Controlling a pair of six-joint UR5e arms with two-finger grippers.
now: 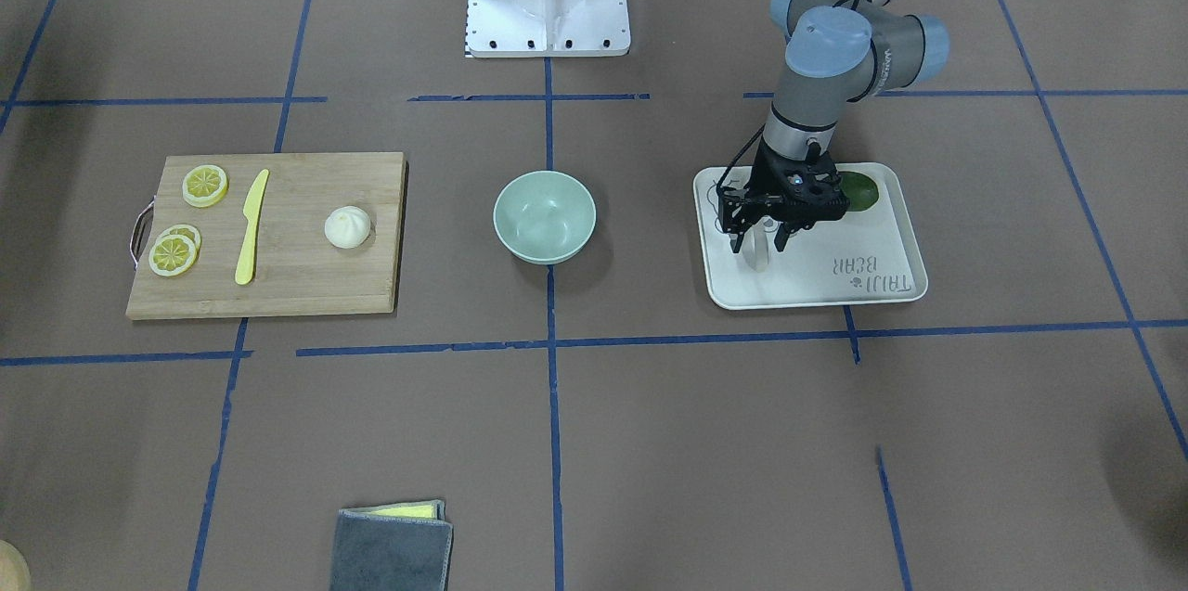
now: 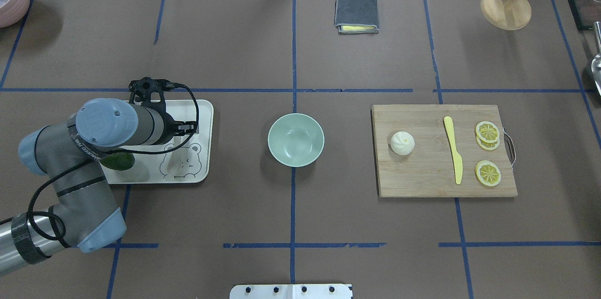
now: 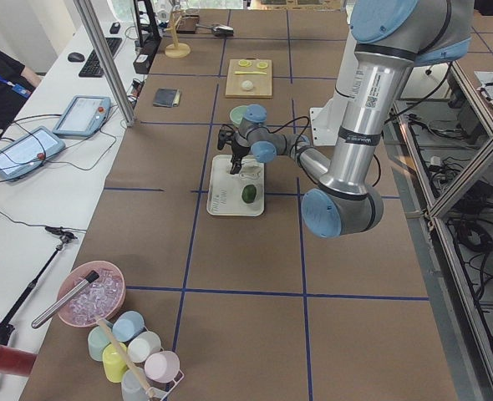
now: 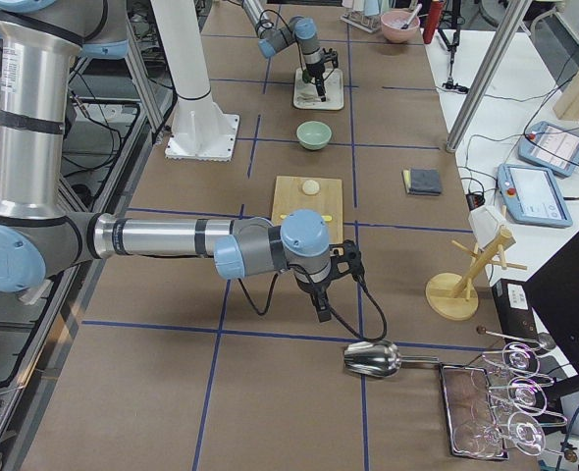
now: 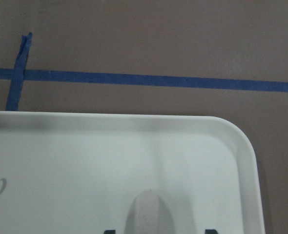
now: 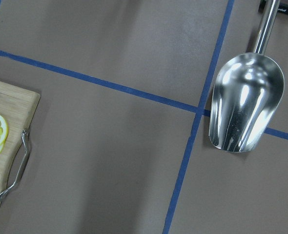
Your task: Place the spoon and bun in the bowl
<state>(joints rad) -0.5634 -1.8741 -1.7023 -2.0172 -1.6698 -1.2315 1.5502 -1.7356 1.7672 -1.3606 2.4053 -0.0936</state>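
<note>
While the left gripper [image 1: 761,243] hung low over the white tray [image 1: 798,289], its jaws stood apart either side of the spoon [image 1: 760,255] lying there. Bun [image 1: 348,227] was on the cutting board [image 1: 306,280], bowl [image 1: 545,246] sat between board and tray. Right gripper [image 4: 323,312]: empty, but couldn't tell whether it was open or closed.

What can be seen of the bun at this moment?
The bun is small, round and cream-white, with a pleated swirl on top and a matte look. It sits upright and whole on the wooden board, at the end nearest the bowl, apart from the yellow knife and the lemon slices. Only the board touches it.
</note>
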